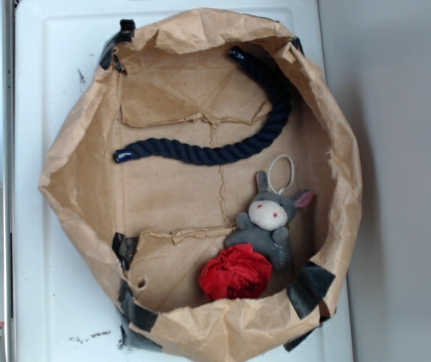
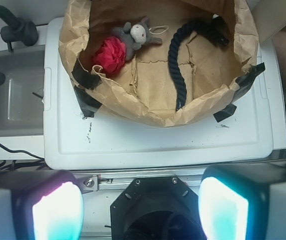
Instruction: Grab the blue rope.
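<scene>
The blue rope is a thick navy twisted cord lying curved on the floor of a brown paper bag, from a taped end at left to another near the back rim. The wrist view shows the blue rope running down the bag's right half. My gripper is open, its two glowing fingers spread wide with nothing between them. It hangs well short of the bag, over the robot's black base. The gripper is out of the exterior view.
A grey plush donkey with a thin white loop and a red crumpled ball lie in the bag's lower right. The bag stands on a white board. A grey sink with a black tap is at the left.
</scene>
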You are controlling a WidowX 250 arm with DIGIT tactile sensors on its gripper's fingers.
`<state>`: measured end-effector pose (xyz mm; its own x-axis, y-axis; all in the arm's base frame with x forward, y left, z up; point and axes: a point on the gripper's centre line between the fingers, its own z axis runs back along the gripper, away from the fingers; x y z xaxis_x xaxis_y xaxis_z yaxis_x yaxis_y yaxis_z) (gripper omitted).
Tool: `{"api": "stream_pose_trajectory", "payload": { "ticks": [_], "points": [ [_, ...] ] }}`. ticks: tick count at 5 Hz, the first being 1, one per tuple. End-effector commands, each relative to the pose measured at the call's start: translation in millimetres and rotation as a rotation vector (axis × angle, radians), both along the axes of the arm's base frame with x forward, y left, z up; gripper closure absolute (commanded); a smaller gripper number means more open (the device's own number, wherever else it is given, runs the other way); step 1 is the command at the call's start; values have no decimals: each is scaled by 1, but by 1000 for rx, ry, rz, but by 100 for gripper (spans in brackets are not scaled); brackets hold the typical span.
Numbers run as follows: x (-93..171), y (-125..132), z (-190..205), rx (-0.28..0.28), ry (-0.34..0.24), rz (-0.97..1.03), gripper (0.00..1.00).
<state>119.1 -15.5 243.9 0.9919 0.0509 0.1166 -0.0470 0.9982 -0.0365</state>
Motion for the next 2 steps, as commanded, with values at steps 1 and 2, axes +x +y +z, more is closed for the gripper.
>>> {"api": "stream_pose_trajectory", "payload": {
  "ticks": [1, 2],
  "points": [
    [0, 0, 0, 0, 0, 0, 0],
    [50, 20, 3, -44, -54, 38, 0]
  ]
}}
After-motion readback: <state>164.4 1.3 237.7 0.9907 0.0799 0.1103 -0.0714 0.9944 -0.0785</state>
